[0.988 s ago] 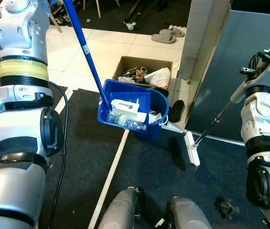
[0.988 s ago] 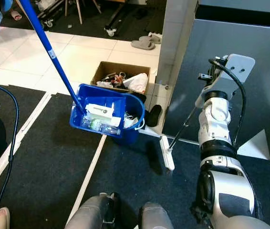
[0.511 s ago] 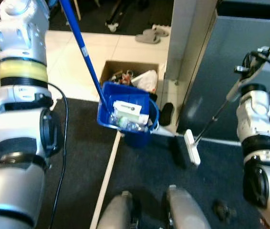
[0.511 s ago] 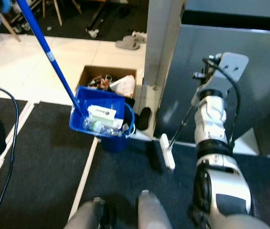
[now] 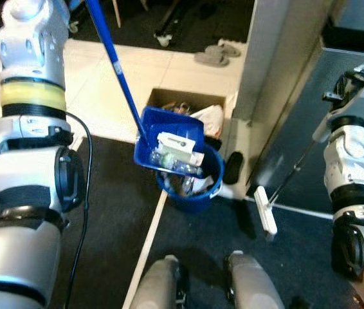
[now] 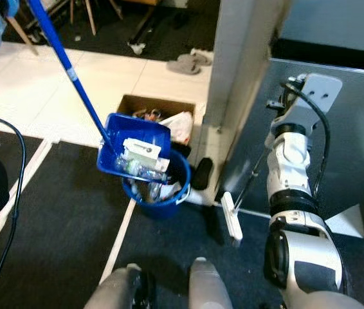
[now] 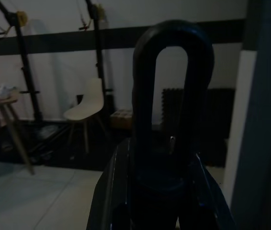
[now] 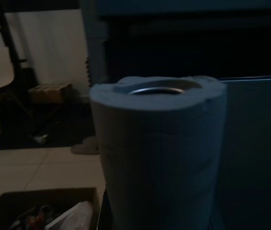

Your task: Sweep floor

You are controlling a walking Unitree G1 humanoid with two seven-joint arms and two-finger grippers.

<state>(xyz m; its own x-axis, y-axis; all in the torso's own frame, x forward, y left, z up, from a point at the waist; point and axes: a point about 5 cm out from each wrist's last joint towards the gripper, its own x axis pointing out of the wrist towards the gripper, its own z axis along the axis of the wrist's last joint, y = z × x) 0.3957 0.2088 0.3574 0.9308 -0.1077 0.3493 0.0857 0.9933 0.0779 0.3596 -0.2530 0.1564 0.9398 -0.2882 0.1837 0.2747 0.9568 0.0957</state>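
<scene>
Since a second ago, the blue dustpan (image 5: 169,138) has shifted back a little over the round blue bin (image 5: 191,183), tilted so its load of bottles and paper hangs above the bin mouth; before, it covered most of the mouth.

Nearest are the robot's legs (image 5: 201,283) on the dark mat (image 5: 105,219). Just beyond on the right, the broom (image 5: 265,211) rests its white head on the mat, its thin shaft rising to the right arm (image 5: 352,174). The right gripper is closed on the shaft. Its wrist view shows a grey foam handle end (image 8: 157,153) close up.

The dustpan's long blue pole (image 5: 114,61) runs up past the left arm (image 5: 31,129); the left gripper's grasp cannot be told, though a dark loop end (image 7: 173,86) stands before its camera.

Behind the bin sits a cardboard box (image 5: 185,103) of rubbish, then pale tiles and slippers (image 5: 217,55).

The pan looks light and stiff, but its long pole makes it tip easily; holding high demands slow tilting, or litter will spill past the rim.
</scene>
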